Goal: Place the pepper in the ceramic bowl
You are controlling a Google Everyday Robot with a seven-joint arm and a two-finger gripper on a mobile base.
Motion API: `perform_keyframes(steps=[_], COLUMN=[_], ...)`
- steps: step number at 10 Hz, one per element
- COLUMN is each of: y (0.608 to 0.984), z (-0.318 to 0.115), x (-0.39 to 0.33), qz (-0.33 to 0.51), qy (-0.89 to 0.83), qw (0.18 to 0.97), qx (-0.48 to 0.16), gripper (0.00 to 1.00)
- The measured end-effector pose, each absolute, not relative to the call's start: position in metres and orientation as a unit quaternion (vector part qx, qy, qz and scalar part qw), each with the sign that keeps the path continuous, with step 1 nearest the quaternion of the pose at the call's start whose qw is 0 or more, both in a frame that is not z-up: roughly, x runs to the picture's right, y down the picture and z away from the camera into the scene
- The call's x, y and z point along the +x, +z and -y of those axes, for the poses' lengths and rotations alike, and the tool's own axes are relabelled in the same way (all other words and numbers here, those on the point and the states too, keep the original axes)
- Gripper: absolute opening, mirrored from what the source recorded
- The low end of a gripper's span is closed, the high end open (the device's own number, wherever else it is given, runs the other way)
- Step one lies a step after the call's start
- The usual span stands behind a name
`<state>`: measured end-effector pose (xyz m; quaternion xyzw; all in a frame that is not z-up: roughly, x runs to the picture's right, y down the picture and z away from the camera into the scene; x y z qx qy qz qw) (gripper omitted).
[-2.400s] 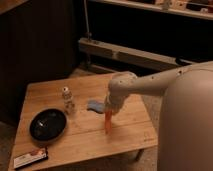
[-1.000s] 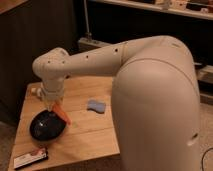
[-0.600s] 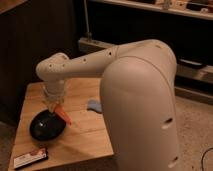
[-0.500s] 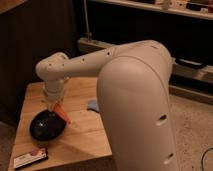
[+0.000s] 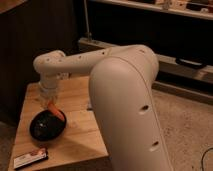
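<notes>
Your pincer (image 5: 50,101) hangs at the end of the white arm (image 5: 75,62), low over the left part of the wooden counter (image 5: 75,137) and right above the ceramic bowl (image 5: 44,129). The pepper (image 5: 56,112) sits directly under the pincer tip, its orange-red body slanting down and to the right from the tip across the bowl's upper right rim. Its top end meets the pincer; you cannot tell from here whether the fingers are clamped on it or have let go, since the wrist hides them. You also cannot tell whether the pepper's lower end rests on the bowl or is still just above it. The black bowl stands near the counter's left edge. In front of it, at the near left corner, lies a flat dark packet with a pale label (image 5: 30,158). The robot's large white body (image 5: 130,115) fills the right of your view and covers the counter's right side.
</notes>
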<state>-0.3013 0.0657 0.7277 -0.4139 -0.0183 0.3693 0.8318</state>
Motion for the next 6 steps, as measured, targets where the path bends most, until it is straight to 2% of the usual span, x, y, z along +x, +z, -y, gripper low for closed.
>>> perform_keyframes(steps=[1, 6], y=[0.727, 0.724], z=[-0.067, -0.07], x=[-0.31, -0.321], qz=[0.021, 0.028], qy=[0.362, 0.344], qw=[0.831, 0.819], qx=[-0.422, -0.458], gripper=[0.8, 0.8])
